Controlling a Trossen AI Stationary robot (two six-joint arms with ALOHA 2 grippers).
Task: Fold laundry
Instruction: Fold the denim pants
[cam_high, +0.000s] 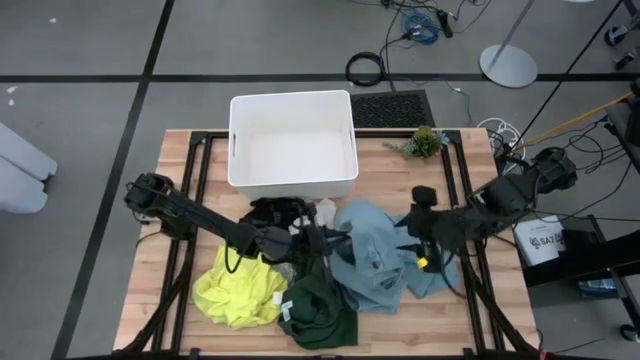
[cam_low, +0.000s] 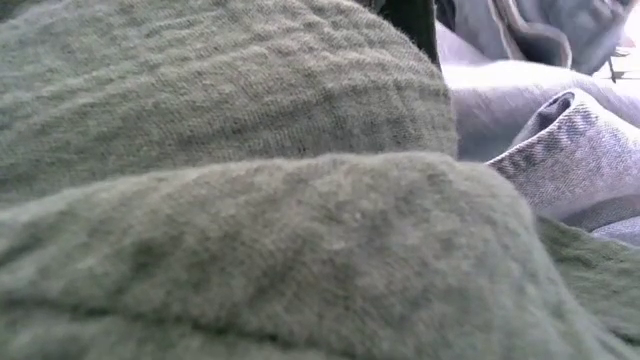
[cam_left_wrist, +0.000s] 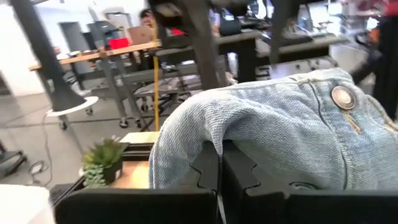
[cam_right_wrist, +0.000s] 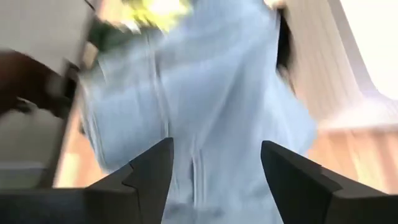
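At mid-table, denim (cam_left_wrist: 292, 134) is pinched by the left gripper (cam_left_wrist: 219, 177); the right gripper (cam_right_wrist: 214, 168), spread above it, should grasp next for spreading.

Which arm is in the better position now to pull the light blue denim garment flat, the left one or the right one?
Probably the left. Its gripper is shut on the light blue denim garment, which drapes over its fingers. The right gripper is open above the same cloth, holding nothing.
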